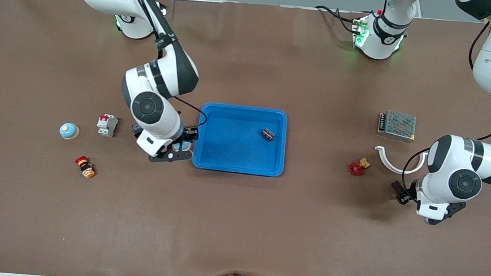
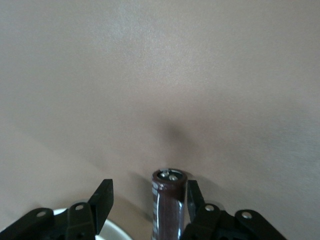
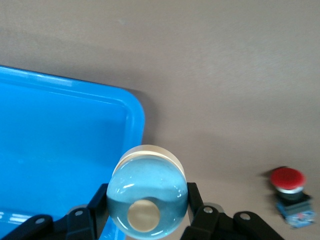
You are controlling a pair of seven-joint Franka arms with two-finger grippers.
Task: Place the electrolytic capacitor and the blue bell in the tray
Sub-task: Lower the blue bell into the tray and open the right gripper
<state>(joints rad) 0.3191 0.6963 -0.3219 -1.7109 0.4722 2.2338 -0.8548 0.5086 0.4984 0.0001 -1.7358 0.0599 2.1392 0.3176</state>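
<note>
Taking 12 o'clock as toward the robots' bases in the front view, the tray (image 1: 237, 166) lies mid-table, with a small dark cylinder (image 1: 267, 134) lying inside it toward its 2 o'clock corner. The right gripper (image 1: 180, 146) hangs over the tray's rim at its 8 o'clock corner, clenched on the blue bell (image 3: 147, 190). The bell's dome sits between both fingers and its round button faces the wrist camera, with the tray's blue floor (image 3: 60, 130) just beside it. A second bell (image 1: 68, 131), pale blue, sits on the table well out at the tray's 9 o'clock. A breaker (image 1: 107, 125) stands between that bell and the right arm, and a small red, black and orange thing lies at the second bell's 5 o'clock. The left gripper (image 1: 400, 192) is down at the table well apart from the tray, at the tray's 4 o'clock. Its jaws are parted around the capacitor (image 2: 169, 205), which lies on its side. One finger (image 2: 194, 195) is against the brown can and the other stands clear of it, so the grip has not closed. At the left gripper's 10 o'clock sits a red valve (image 1: 358, 168). A white curved piece (image 1: 398, 167) lies at the gripper's 12 o'clock, and a meshed power supply (image 1: 396, 125) lies farther from the camera than that.
</note>
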